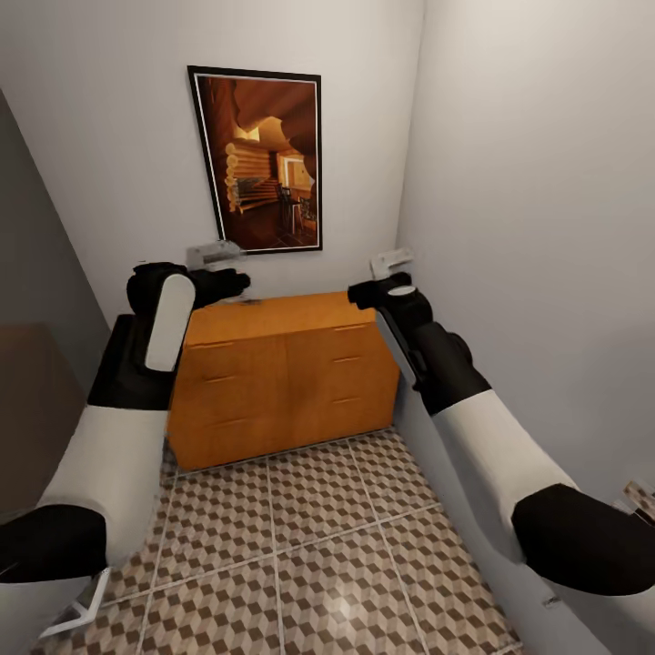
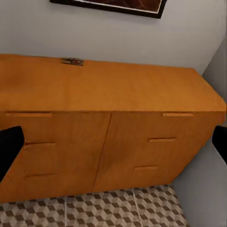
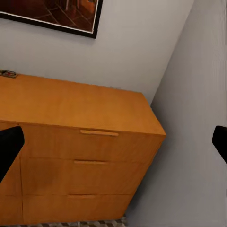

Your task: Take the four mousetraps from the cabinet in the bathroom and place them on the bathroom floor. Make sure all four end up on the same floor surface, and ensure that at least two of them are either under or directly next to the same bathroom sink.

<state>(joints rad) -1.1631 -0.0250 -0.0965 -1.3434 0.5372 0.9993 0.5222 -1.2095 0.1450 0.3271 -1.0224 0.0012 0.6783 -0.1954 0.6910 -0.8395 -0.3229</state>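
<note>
My left gripper [image 1: 218, 259] is raised in front of the cabinet [image 1: 282, 377], level with its top at the left end, and it holds nothing. In the left wrist view its two dark fingertips [image 2: 9, 146] sit at opposite edges of the picture, so the jaws stand wide apart and touch nothing.

Between the arms I see the cabinet against the back wall, under a framed picture [image 1: 259, 159]. It is a low, wide, orange-brown wooden chest with two columns of three drawers and slim wooden bar handles [image 2: 162, 140], all fronts flush. On its top, near the back edge towards the left, the left wrist view shows one mousetrap [image 2: 72, 61]: a small flat thing with dark wire and a touch of red, too small for more detail. The right wrist view catches it at the frame's edge [image 3: 8, 74].

My right gripper [image 1: 391, 270] hovers by the cabinet's right end, close to the side wall [image 1: 537, 227]. Its fingertips [image 3: 8, 149] are also spread wide and empty.

The cube-patterned bathroom floor [image 1: 309, 546] lies below the cabinet.
</note>
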